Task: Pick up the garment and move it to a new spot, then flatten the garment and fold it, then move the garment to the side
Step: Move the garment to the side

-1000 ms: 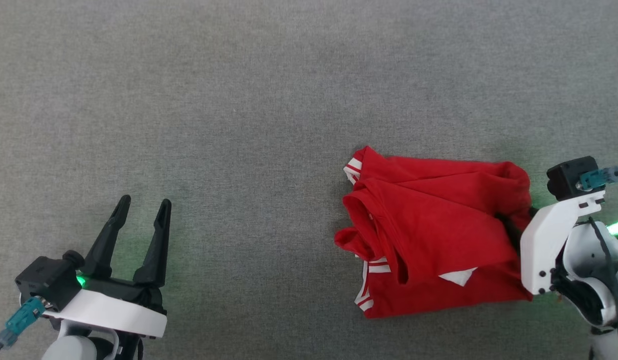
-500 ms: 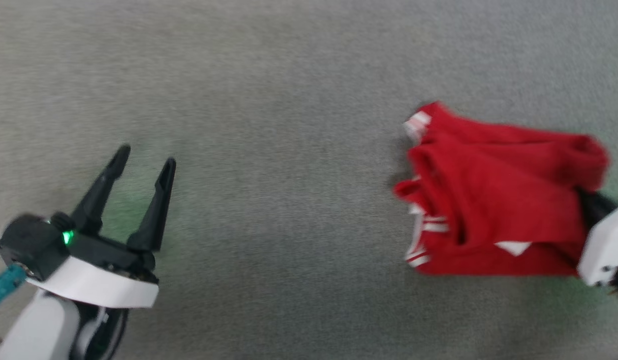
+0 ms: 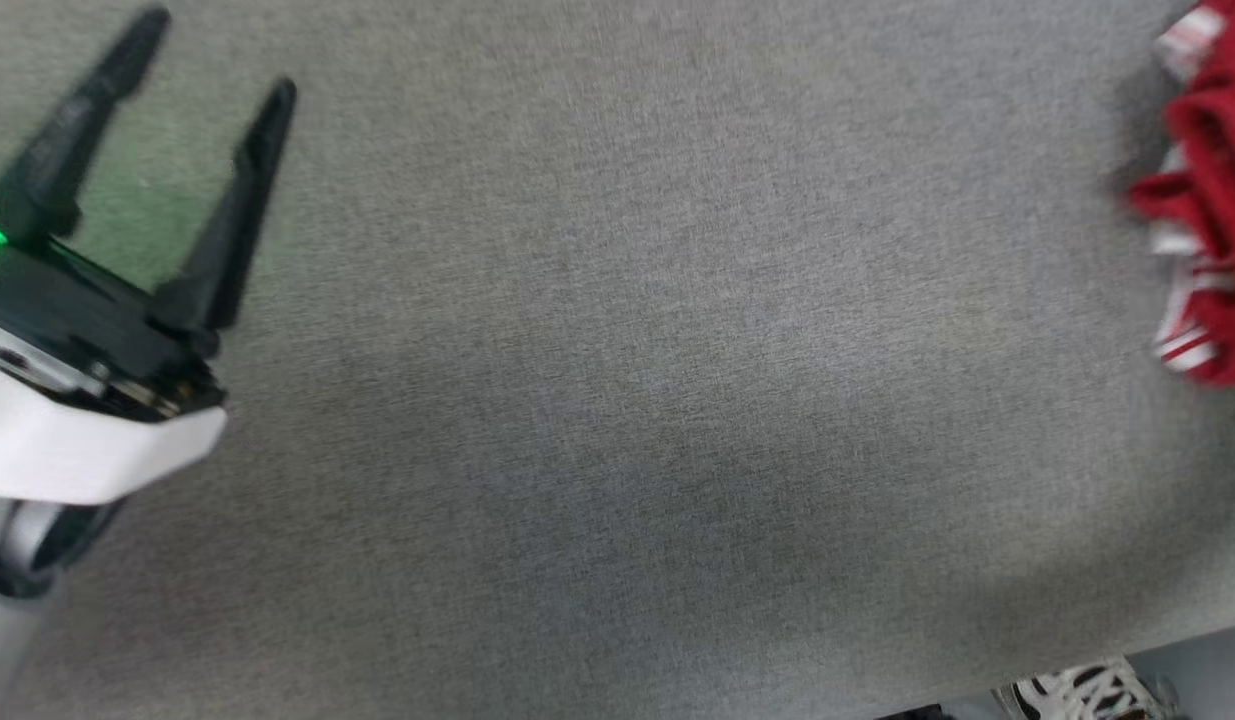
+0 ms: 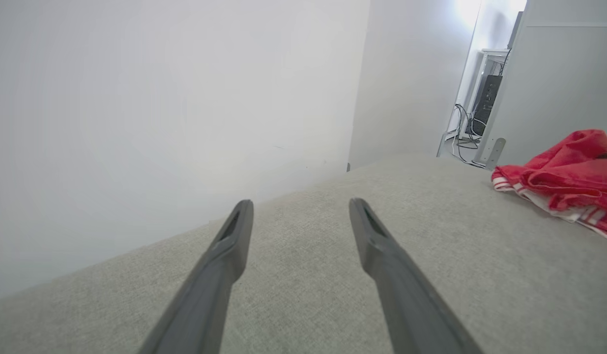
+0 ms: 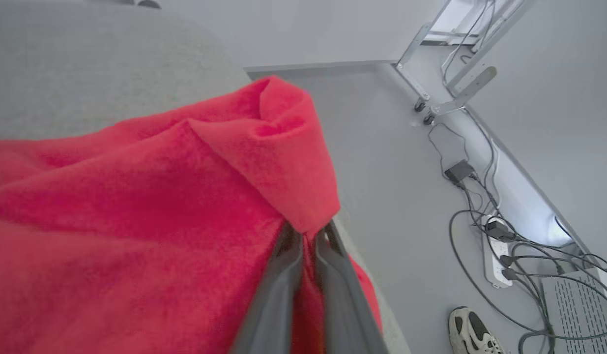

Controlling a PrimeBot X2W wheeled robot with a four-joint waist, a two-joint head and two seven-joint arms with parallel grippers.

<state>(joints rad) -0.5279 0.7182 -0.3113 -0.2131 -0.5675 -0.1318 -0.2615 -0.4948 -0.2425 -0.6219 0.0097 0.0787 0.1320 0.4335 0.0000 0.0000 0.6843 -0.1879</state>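
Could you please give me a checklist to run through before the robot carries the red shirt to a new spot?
1. Right end effector shut on the red jersey-style T-shirt with striped trim: ok.
2. Amount of cloth pinched: cannot tell; a fold covers the pinch.
3. Left end effector open, holding nothing: ok.
4. Shirt lifted off the grey fabric surface: not ok; its striped edge appears to lie on it.
5. White sneaker stands apart from the right end effector: ok.
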